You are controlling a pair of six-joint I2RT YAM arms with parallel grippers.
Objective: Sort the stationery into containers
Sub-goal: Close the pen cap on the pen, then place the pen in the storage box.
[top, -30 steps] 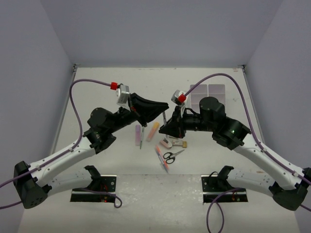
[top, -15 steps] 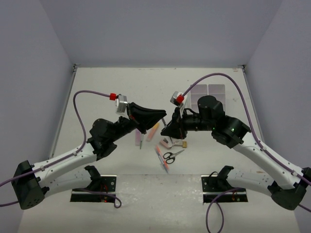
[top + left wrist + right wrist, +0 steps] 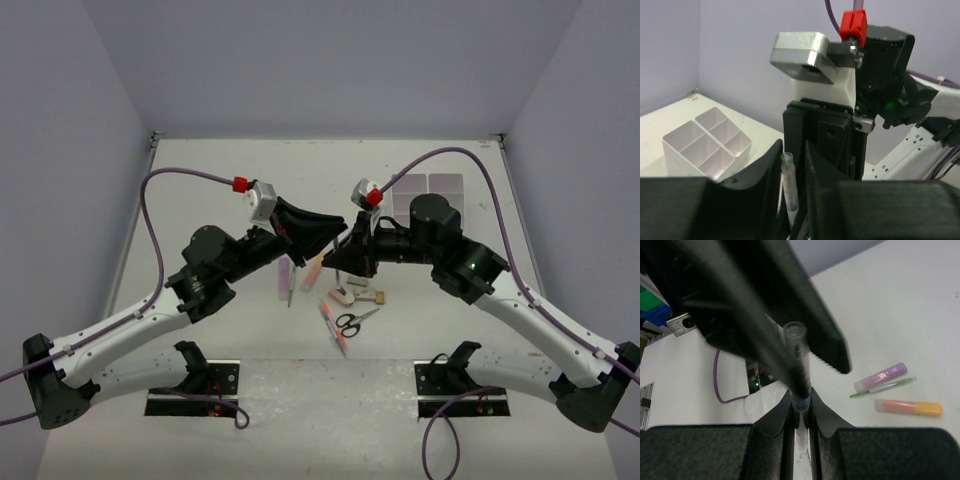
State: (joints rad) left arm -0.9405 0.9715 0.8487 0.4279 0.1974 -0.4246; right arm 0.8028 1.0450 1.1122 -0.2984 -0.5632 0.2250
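A pale, see-through pen stands between my two grippers above the table. My right gripper point(image 3: 801, 400) is shut on its lower end. My left gripper point(image 3: 792, 150) has its fingers on either side of the pen's point(image 3: 789, 190) upper end. The pen lies against one finger, and I cannot make out whether the other still presses it. In the top view the two grippers meet tip to tip point(image 3: 335, 245). The white six-compartment container point(image 3: 428, 195) sits at the far right, also seen in the left wrist view point(image 3: 705, 145).
Under the grippers lie a lilac highlighter point(image 3: 285, 275), a green pen point(image 3: 291, 287), an orange highlighter point(image 3: 315, 270), a pink-red pen point(image 3: 333, 325), black scissors point(image 3: 352, 320), a white-pink eraser point(image 3: 342, 295) and a tan piece point(image 3: 375, 296). Both arm bases are at the near edge.
The left arm has barely moved, and the right gripper has moved slightly left. The two grippers still stand close together around the pen.
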